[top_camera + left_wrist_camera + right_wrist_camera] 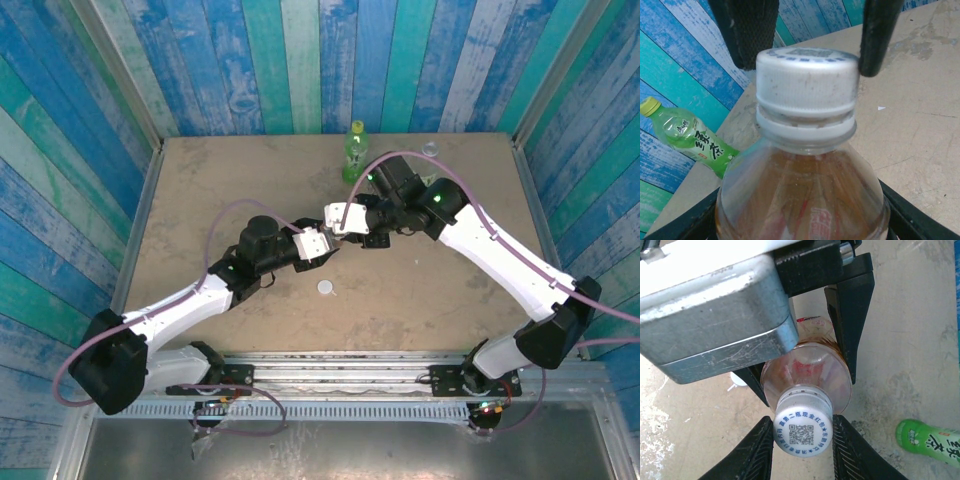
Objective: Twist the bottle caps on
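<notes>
The white ribbed plastic screw cap (803, 429), printed with a square code on top, sits on the neck of the small clear plastic bottle of amber liquid (800, 195). The bottle is held near the middle of the beige tabletop (220, 180), apparently lifted and tilted so that its mouth faces the right arm. The right gripper (803, 420) has its jaws narrowed onto the cap, one pad against each side of the ribbing, probably so that a turn of the wrist can twist it down the thread. The left gripper (800, 207) has its jaws clamped around the bottle's body below the shoulder, a hold that seems meant to stop the bottle spinning with the cap. How far the cap is threaded on I cannot tell. Just near of the two grippers, a loose small white round cap (326, 288) lies on the tabletop, likely waiting for another bottle. At the far edge, well apart, stands the green plastic bottle (354, 150), its yellow-green cap (650, 105) already on.
</notes>
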Robot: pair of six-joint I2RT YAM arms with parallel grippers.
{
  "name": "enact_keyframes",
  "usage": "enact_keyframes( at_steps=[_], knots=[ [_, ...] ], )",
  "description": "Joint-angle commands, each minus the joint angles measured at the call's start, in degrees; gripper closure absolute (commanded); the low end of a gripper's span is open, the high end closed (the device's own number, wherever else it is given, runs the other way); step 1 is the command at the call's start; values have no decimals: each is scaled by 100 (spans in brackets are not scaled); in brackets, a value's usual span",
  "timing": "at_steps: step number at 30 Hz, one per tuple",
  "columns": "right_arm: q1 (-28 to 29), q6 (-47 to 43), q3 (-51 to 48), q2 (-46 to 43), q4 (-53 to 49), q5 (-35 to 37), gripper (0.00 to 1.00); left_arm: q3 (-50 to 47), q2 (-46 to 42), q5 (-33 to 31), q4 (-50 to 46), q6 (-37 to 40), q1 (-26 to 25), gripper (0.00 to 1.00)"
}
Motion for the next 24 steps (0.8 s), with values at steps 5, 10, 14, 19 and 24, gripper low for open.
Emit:
enact_keyframes(
  at_steps=[5, 10, 14, 19, 24],
  knots=[
    [12, -32, 134, 110, -72, 153, 66, 190, -93, 187, 113, -26, -19, 51],
    [15, -56, 109, 118, -76, 188, 63, 212, -67, 187, 100, -35, -25, 51],
    [15, -93, 109, 139, -85, 221, 62, 227, -49, 185, 69, -31, -19, 51],
    [15, -33, 153, 128, -125, 185, 69, 253, -31, 163, 50, -17, -24, 51],
    [15, 68, 141, 75, -148, 28, 71, 278, 58, -20, 116, -31, -20, 52]
  ],
)
